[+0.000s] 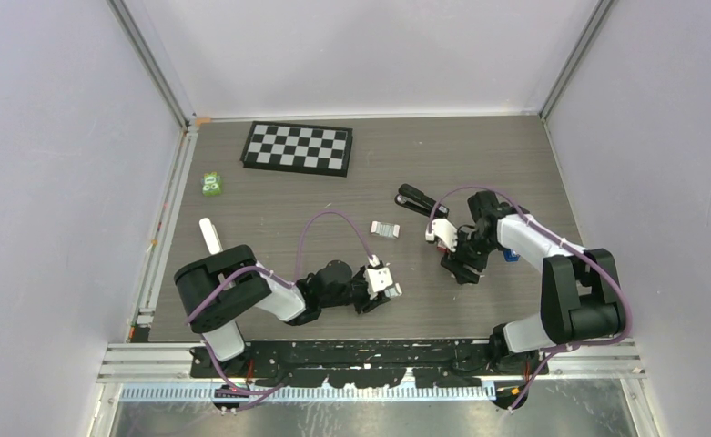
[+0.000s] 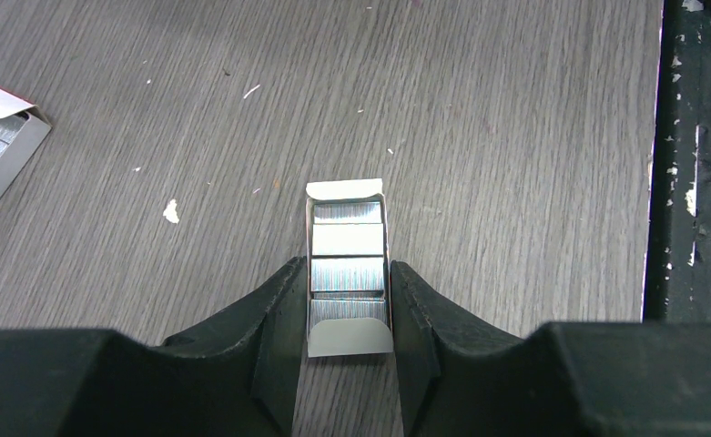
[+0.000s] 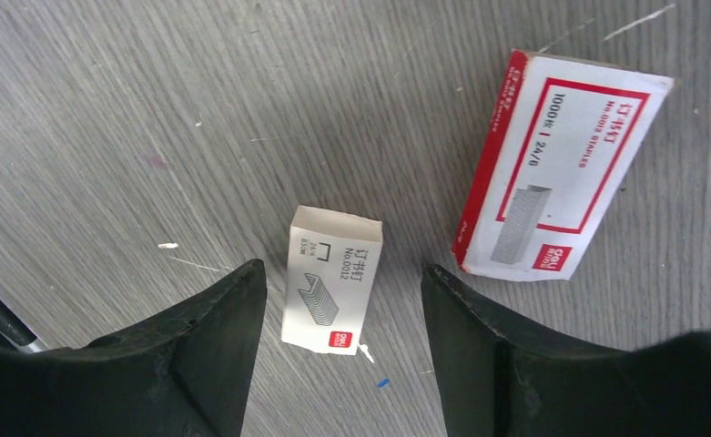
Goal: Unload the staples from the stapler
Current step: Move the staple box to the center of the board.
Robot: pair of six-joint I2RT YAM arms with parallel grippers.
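Staples (image 2: pixel 347 238), a ribbed silvery strip, sit not yet gripped between the left fingers (image 2: pixel 269 319) low at the worktop (image 2: pixel 515 137), seemingly to be picked up, while the right fingers (image 3: pixel 215 337) gape wide over a small white box (image 3: pixel 331 282), the stapler (image 1: pixel 415 198) lying beyond.

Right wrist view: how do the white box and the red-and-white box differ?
The white box is smaller than the red-and-white box. The white box bears one small red logo, the red-and-white box a red frame. The white box lies inside the open right tool, the red-and-white box outside it. Both lie flat on the table.
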